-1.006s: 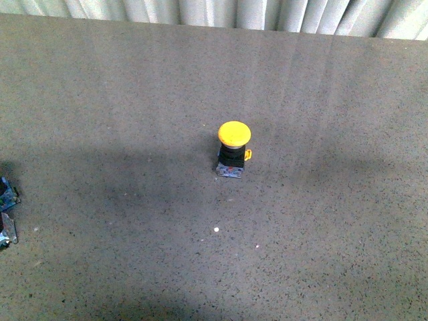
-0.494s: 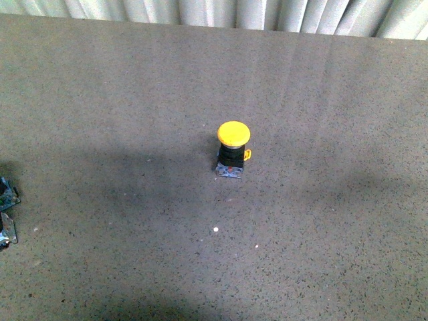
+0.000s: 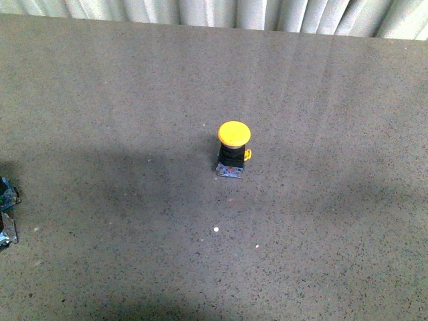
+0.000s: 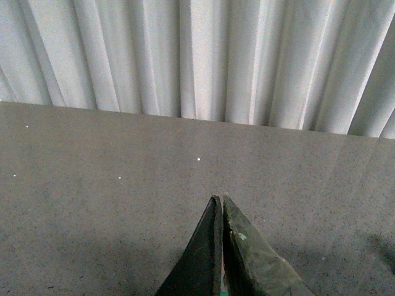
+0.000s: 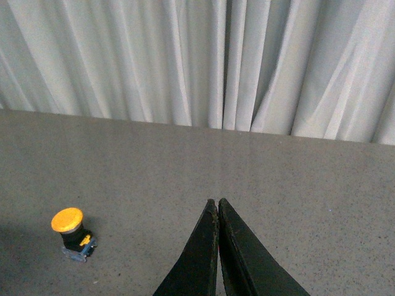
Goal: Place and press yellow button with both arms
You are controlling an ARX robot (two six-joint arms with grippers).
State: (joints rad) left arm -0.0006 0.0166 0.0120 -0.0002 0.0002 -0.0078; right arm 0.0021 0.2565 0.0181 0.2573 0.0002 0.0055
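The yellow button stands upright near the middle of the grey table, yellow dome on a black collar and a bluish-grey base. It also shows in the right wrist view, well off to the side of my right gripper, which is shut and empty above the table. My left gripper is shut and empty; the button does not show in the left wrist view. Some bluish and black things show at the left edge of the front view; both arms are out of that view.
The speckled grey table ends at a far edge backed by a pale pleated curtain. Tiny white specks lie on the table in front of the button. Soft shadows fall left and right of the button.
The button has not moved. The shadows on the table have shifted slightly; the things at the left edge stay about where they were.
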